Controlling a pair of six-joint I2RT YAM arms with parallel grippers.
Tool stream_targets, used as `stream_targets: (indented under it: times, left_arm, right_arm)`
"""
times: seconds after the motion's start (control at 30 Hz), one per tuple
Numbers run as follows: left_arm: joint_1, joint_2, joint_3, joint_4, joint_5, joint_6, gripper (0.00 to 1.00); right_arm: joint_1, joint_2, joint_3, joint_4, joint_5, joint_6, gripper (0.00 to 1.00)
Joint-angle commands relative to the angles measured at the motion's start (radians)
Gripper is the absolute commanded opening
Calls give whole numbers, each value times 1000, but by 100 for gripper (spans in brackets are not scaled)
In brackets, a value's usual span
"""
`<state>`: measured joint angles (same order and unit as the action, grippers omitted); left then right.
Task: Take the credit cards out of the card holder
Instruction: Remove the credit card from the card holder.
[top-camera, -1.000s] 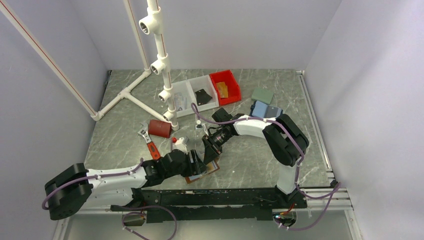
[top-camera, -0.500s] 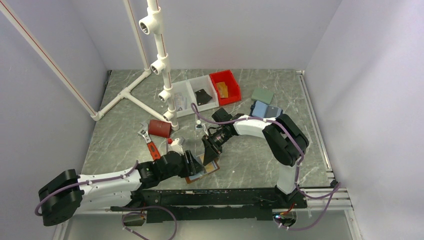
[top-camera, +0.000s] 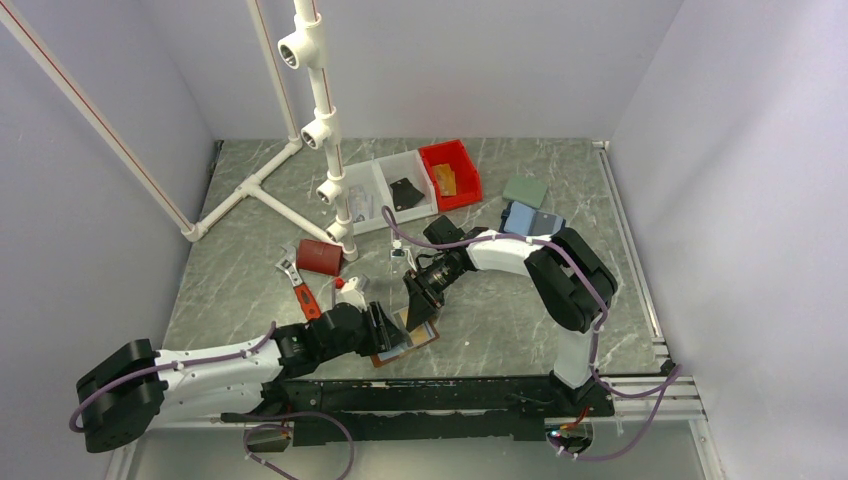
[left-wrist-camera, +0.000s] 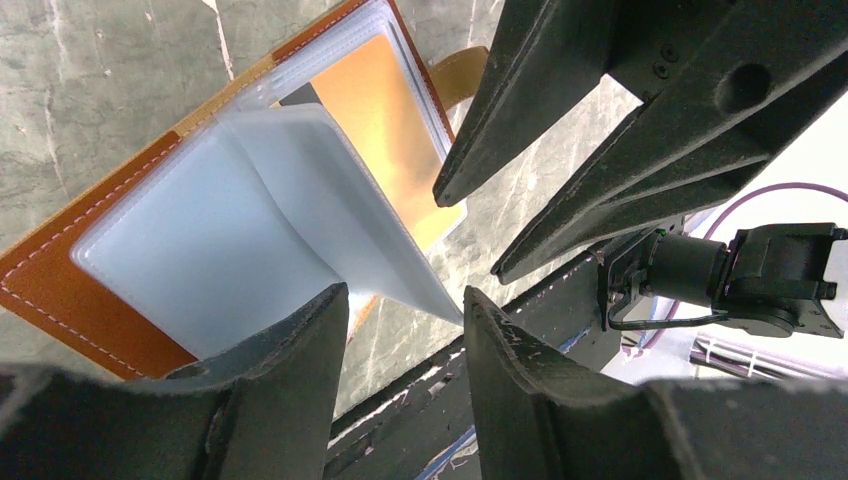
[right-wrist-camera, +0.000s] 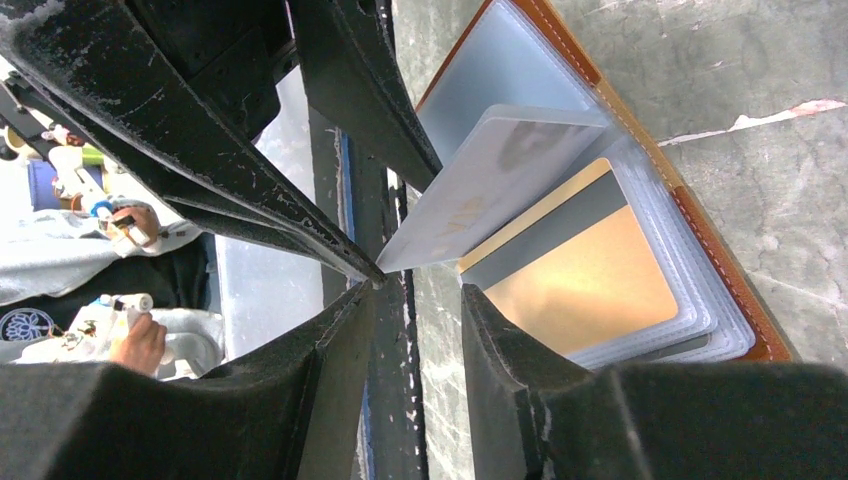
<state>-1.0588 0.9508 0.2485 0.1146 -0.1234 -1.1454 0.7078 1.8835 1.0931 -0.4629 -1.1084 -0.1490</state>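
Overhead: the open card holder (top-camera: 406, 343) lies on the surface (top-camera: 500, 310) at lower centre, with the left hand (top-camera: 392, 328) and right hand (top-camera: 420, 305) meeting over it.

Left wrist: the left hand is half-parted at a lifted pale sleeve (left-wrist-camera: 250, 220), clamping nothing.

Right wrist: the right hand is part-open and empty, above a sleeved gold credit card (right-wrist-camera: 585, 285).

Card holder (left-wrist-camera: 40, 285): brown leather, pale stitching; frosted clear plastic sleeves (left-wrist-camera: 200, 240). Credit card (right-wrist-camera: 590, 280): glossy gold plastic, dark stripe. Table (left-wrist-camera: 100, 70): smooth grey marble-look surface.

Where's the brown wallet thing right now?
Top view: the card holder lies open near the front edge of the table, middle, between the left claw and the right claw.
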Motion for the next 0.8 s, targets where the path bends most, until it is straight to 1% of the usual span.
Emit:
stream_targets:
  times: [0.0, 0.03, 0.1, 0.27, 0.37, 0.6, 0.77]
  left_arm:
    - [2, -14, -14, 2, -9, -15, 54]
    - [2, -24, -15, -9, -16, -21, 59]
    - [2, -46, -21, -28, -28, -36, 63]
    - [2, -113, -54, -40, -61, -72, 64]
    - [2, -148, -73, -45, -75, -92, 63]
    - [2, -206, -104, -53, -97, -124, 53]
    - [2, -211, -119, -28, -96, -128, 53]
  right_arm:
    - [4, 1, 34, -5, -16, -29, 41]
    - [4, 0, 34, -6, -17, -30, 41]
    - [4, 0, 34, -6, -15, -32, 41]
    - [5, 2, 34, -8, -14, -35, 41]
    - [7, 3, 34, -8, -13, -35, 41]
    - [10, 6, 36, -11, -10, -38, 41]
    - [13, 11, 39, -18, -8, -43, 41]
